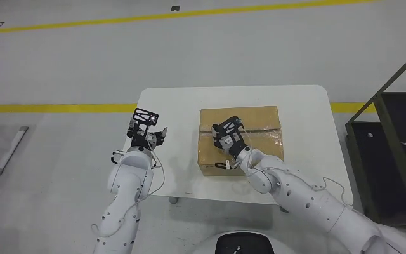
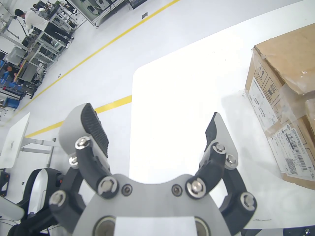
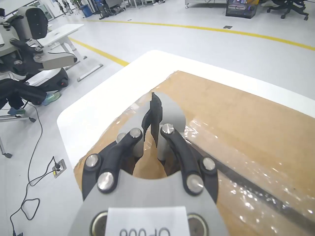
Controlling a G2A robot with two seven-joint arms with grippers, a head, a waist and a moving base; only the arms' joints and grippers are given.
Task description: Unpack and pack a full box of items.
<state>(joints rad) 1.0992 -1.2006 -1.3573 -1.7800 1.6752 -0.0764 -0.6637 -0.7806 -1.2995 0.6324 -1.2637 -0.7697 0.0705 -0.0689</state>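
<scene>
Over the box (image 1: 260, 119), right claw (image 3: 153, 114): hanging clenched, fingers pressing together on nothing, close above the taped seam (image 3: 221, 138).
Left claw (image 2: 151, 124): hovering released, fingers spreading wide over bare worktop (image 2: 177, 87), beside the box, not touching it.
Box: sitting shut mid-worktop, taped seam running across its lid, printed labels (image 2: 290, 146) showing on the side facing the left claw.
Worktop: white, carrying the box.

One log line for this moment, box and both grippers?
box: taped shut, on table | left gripper: open, above table beside box | right gripper: shut, over box top
</scene>
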